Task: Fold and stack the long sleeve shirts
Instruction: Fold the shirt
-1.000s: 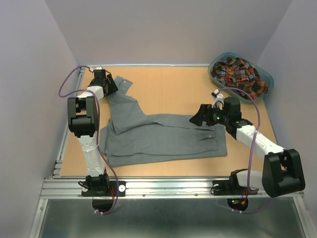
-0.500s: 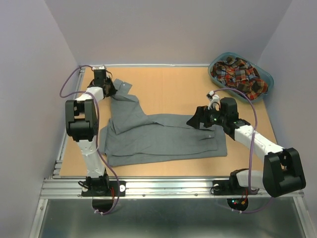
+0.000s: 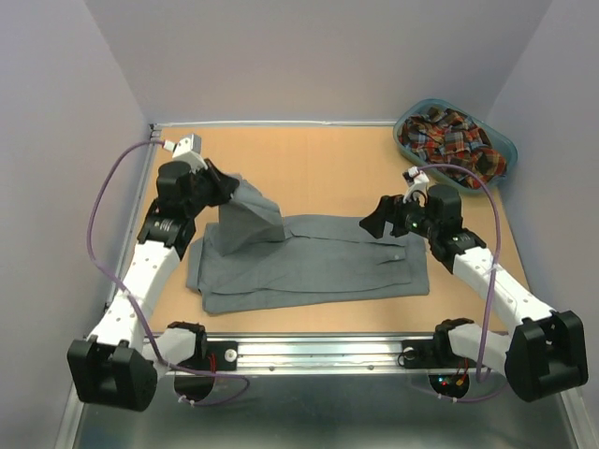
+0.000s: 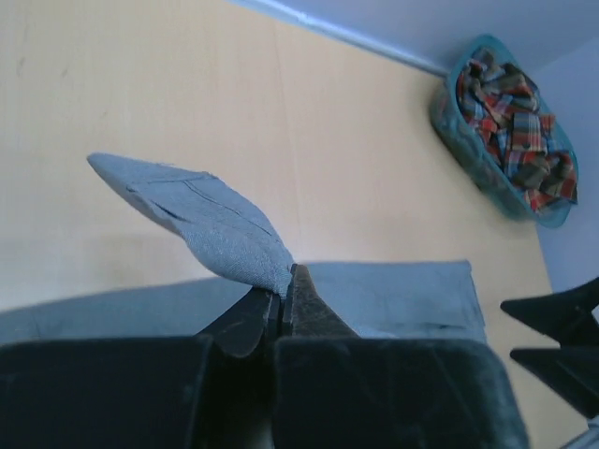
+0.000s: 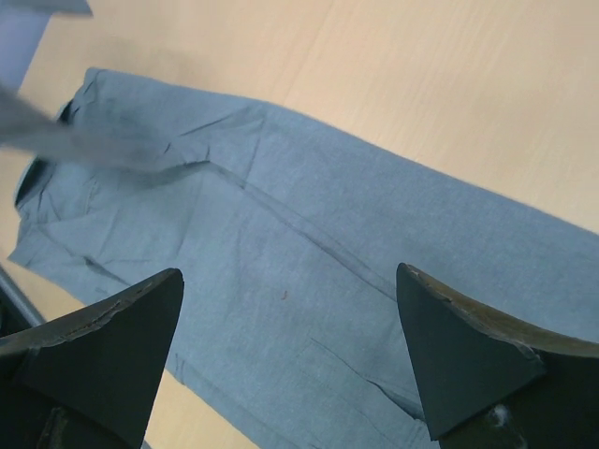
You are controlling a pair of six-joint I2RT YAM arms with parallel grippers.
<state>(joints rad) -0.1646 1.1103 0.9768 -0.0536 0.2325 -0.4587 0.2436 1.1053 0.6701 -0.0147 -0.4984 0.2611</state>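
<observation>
The grey shirt (image 3: 309, 264) is spread flat across the middle of the counter (image 3: 318, 164). One sleeve (image 4: 201, 220) is held up off it, pinched tight between the left fingers (image 4: 245, 325). The grip appears to sit near the cuff, though the exact spot is hidden by the fingers themselves. The right fingers (image 5: 98, 346) are spread wide and grasp nothing. They are poised above the right part of the shirt, and no contact with it can be seen.

The step in hand is judged to be the folding of the sleeve across the body. It would be done well if the sleeve were carried over in a low arc and kept taut, then laid straight along the body and let go only once flat. The body could be pinned by the free fingers so that it is not dragged.

Two shirts are counted: the grey one, and a plaid shirt (image 3: 449, 138) bunched in the single teal basket (image 3: 508, 150) at the far right corner. Two arms are seen.
</observation>
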